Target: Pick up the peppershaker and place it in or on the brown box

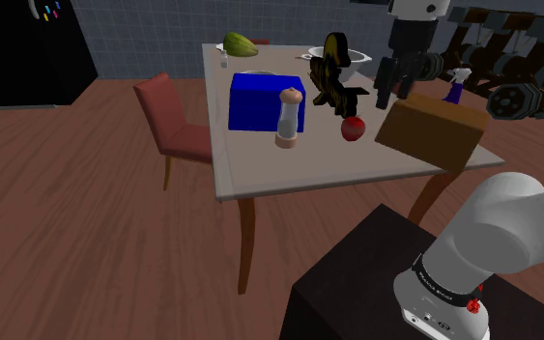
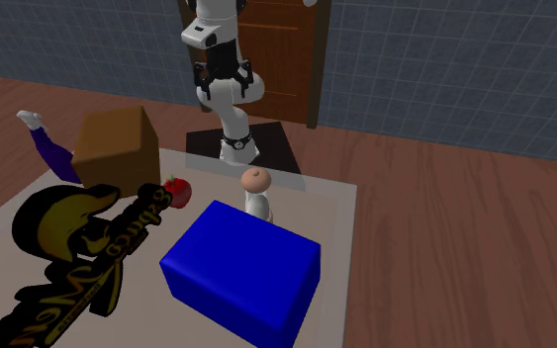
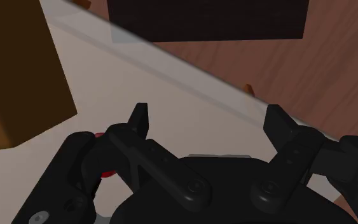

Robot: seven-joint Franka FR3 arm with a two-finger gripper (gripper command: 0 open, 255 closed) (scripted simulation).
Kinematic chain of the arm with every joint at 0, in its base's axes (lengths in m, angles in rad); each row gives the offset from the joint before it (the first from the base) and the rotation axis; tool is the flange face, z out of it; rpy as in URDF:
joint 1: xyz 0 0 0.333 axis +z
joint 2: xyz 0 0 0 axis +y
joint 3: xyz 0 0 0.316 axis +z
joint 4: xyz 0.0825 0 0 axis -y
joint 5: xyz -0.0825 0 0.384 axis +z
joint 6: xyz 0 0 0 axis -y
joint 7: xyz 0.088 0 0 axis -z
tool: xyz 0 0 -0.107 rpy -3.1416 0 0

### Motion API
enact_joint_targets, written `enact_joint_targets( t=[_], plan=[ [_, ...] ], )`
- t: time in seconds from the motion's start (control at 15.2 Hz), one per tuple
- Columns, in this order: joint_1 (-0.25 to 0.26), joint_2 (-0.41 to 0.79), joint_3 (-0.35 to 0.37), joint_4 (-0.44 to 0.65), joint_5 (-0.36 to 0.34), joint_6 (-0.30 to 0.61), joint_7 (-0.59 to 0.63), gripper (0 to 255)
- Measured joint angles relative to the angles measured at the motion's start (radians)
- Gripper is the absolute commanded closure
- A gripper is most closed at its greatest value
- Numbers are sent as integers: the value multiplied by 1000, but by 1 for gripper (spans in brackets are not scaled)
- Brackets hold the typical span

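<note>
The peppershaker (image 1: 288, 118), white with a tan knob on top, stands upright on the table against the blue box (image 1: 266, 101); it rises behind that box (image 2: 241, 269) as the shaker (image 2: 256, 192) in the second exterior view. The brown box (image 1: 432, 132) lies at the table edge toward the shoulder view's right, also visible as the box (image 2: 118, 146) and, beside the fingers, as the box (image 3: 15, 76). My gripper (image 1: 395, 95) hangs high over the table beside the brown box, apart from the shaker. In the wrist view the gripper (image 3: 208, 118) is open with nothing between its fingers.
A red apple (image 1: 353, 127) lies between the shaker and the brown box. A black cut-out sign with yellow lettering (image 1: 332, 77), a bowl (image 1: 345, 55), a green fruit (image 1: 240, 43) and a purple spray bottle (image 1: 456, 89) stand farther back. A red chair (image 1: 173, 121) is beside the table.
</note>
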Motion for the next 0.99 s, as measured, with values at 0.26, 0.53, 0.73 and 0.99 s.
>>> enact_joint_targets(
  t=[0.26,0.53,0.73,0.99],
  plan=[
    [5,75,0,42,14,33,5,0],
    [13,227,-9,128,34,99,3,0],
    [21,343,-7,211,55,131,9,0],
    [27,503,-14,335,81,166,2,0]
  ],
)
